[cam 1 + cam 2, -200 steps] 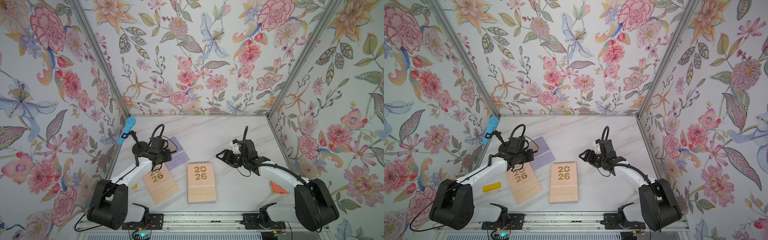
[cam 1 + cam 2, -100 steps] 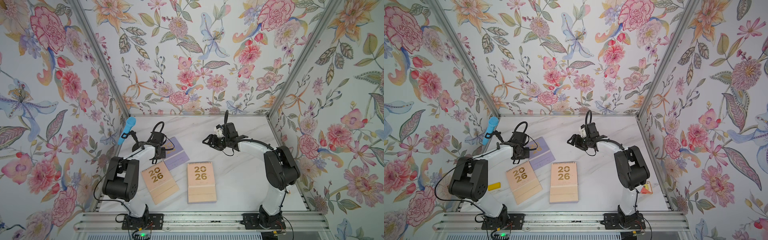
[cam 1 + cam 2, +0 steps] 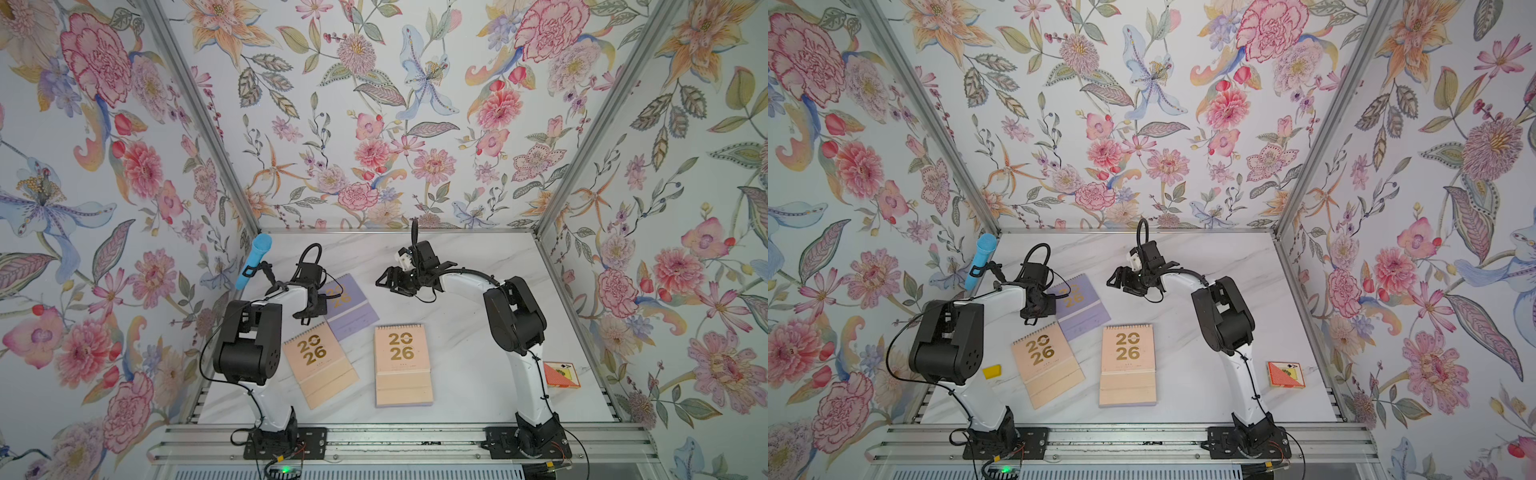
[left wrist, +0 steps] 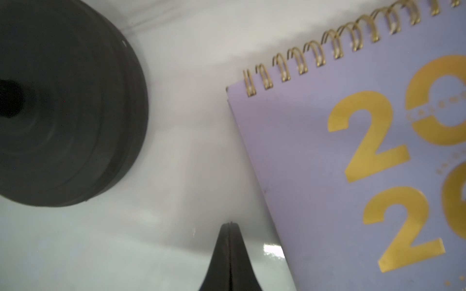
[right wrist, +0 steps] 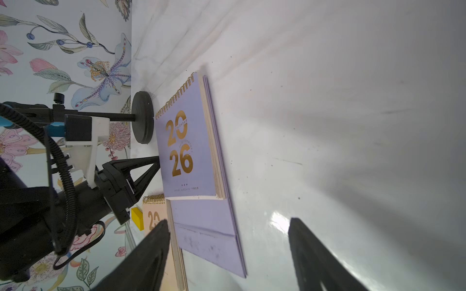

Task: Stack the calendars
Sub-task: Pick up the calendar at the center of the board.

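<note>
On the marble table [image 3: 478, 332] in front of you, three calendars are lying flat, gold "2026" facing up. The centre peach calendar [image 3: 402, 365] is sitting squarely between the two arm bases, and a lavender strip is showing along its near edge. The left peach calendar [image 3: 320, 365] is lying just beside it, turned at an angle. The lavender calendar [image 3: 353, 309] is lying farther back, its near corner meeting the spiral end of the left peach calendar; you cannot tell whether they are overlapping.

Your left gripper [image 4: 229, 231] is pointing down at the table just beside the lavender calendar's side edge, its jaws pressed together on nothing. Your right gripper [image 3: 386, 282] is hovering over bare table on the other side of that calendar, its jaws spread wide and gripping nothing.

A blue microphone [image 3: 253, 259] is standing on a round black base [image 4: 63, 100] by the left wall. A card box [image 3: 561, 374] is lying near the right wall. A yellow block [image 3: 992, 371] is lying beside the left arm.
</note>
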{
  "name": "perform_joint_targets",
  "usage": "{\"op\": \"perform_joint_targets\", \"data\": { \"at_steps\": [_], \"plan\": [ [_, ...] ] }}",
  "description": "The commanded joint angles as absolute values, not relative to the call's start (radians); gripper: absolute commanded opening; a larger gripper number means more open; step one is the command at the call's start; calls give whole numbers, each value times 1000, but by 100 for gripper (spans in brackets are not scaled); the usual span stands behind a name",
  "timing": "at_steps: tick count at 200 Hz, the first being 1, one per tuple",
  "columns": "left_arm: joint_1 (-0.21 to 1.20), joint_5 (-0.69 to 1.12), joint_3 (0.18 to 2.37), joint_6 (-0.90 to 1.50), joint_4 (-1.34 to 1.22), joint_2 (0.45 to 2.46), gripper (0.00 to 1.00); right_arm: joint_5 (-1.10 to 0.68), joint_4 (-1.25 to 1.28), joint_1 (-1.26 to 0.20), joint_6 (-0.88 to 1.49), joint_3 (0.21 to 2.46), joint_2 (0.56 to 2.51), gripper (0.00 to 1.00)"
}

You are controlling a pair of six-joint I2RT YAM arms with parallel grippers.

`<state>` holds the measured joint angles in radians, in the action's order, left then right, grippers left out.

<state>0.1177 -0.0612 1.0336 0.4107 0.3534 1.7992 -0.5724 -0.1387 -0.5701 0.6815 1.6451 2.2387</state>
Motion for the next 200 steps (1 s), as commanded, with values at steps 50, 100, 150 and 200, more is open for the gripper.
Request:
{"op": "perform_joint_targets", "data": {
  "at_steps": [50,100,150,200],
  "plan": [
    [108,70,1070,396,292,1894,0,-601,-168,-607,726,1770,2355,76],
    [110,159,1078,424,252,1926,0,-625,-167,-627,755,1817,2411,76],
    [122,206,1074,448,220,1948,0,-695,-165,-640,793,1909,2478,75],
    [120,241,1078,461,212,1947,0,-803,72,-652,919,1852,2437,60]
  ]
}}
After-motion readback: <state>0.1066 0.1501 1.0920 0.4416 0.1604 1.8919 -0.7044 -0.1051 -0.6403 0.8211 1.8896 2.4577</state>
